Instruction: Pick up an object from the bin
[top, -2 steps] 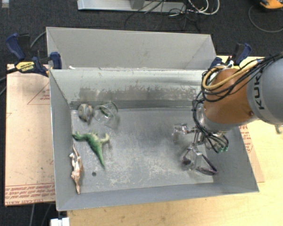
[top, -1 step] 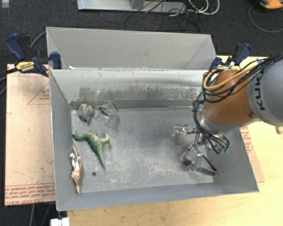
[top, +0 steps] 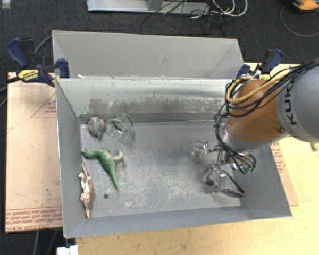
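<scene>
Lying left: one dinosaur (top: 107, 162), one lizard (top: 85, 190), one clear cup (top: 120, 127).

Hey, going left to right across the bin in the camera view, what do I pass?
Slim tan-and-white toy figure → round grey-brown pebble-like lump → crumpled clear plastic piece → robot's hand. The green toy dinosaur spans the first three, so it's left unplaced.

1 camera looks steeply down into the bin (top: 165, 169) from one side.
</scene>
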